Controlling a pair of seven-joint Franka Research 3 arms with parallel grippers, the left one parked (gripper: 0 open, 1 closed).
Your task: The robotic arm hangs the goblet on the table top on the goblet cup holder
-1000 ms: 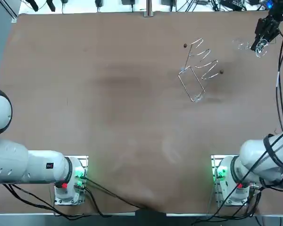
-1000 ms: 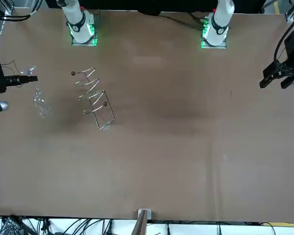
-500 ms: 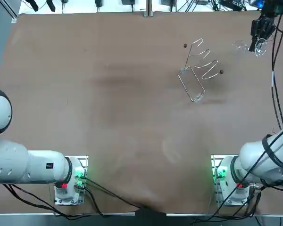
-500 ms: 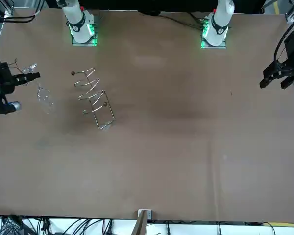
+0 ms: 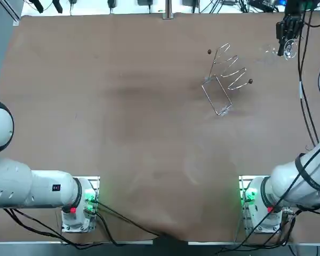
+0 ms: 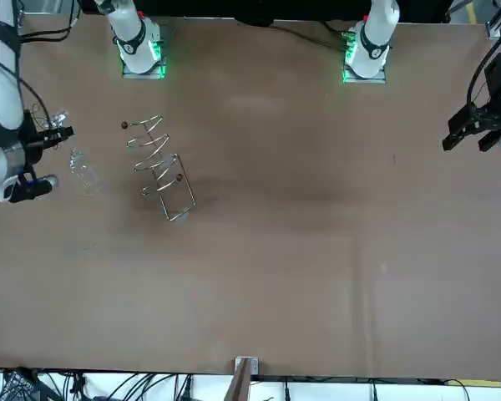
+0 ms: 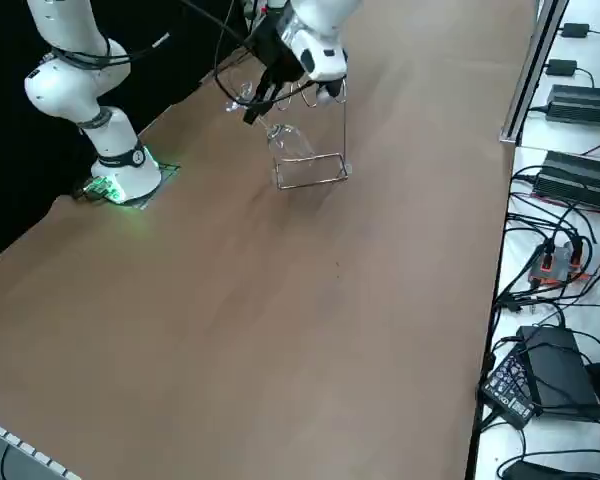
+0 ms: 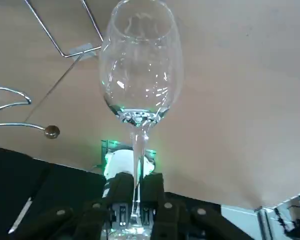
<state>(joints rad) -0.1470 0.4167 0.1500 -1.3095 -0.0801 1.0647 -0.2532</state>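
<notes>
The goblet point(image 8: 138, 75) is held off the counter point(image 5: 122, 106), near its far right corner. The tool point(image 8: 136, 187) is clamped on the thin stem low down near the foot, with both fingers pressed against the glass. The bowl points away from the wrist, open mouth outermost. This grip on the stem was probably chosen to leave the foot and the bowl free, since it is the foot that has to be slid onto the wire rails. The goblet cup holder point(image 5: 226, 80) stands on the counter in its far right part, inward of the tool and clearly apart from it. Its zigzag arms, tipped with small balls, are turned toward the far edge, and its rectangular wire loop lies nearer the middle. The goblet has been picked up, but hanging it has not yet begun. It is judged that the glass must first be brought over and lined up with a gap between the arms.

The foot of the goblet is largely hidden behind the fingers in the wrist view. Seen from overhead, the clear glass is hard to make out against the counter. In the side view the upper wires of the holder are covered by the arm. Which gap is being aimed at cannot be told.
</notes>
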